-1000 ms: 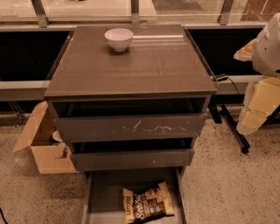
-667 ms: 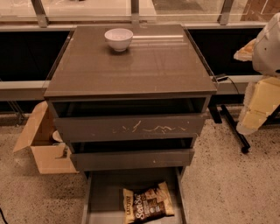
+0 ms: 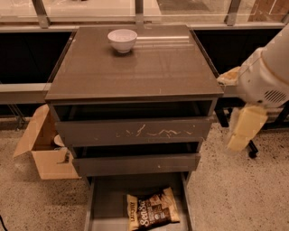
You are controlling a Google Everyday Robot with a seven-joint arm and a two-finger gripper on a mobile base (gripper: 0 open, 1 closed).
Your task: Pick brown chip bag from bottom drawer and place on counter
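The brown chip bag (image 3: 152, 210) lies flat on the grey floor of the open bottom drawer (image 3: 108, 198), toward its front and right of the middle, white lettering up. The counter (image 3: 135, 67) is the cabinet's glossy grey-brown top. My gripper (image 3: 244, 128) hangs at the right of the cabinet, below the white arm (image 3: 266, 76), level with the upper drawers. It is well above and to the right of the bag and touches nothing.
A white bowl (image 3: 122, 40) stands at the back middle of the counter. An open cardboard box (image 3: 47, 151) sits on the floor left of the cabinet. A pale window ledge (image 3: 90, 9) runs behind. A black chair base (image 3: 253, 151) is on the floor at right.
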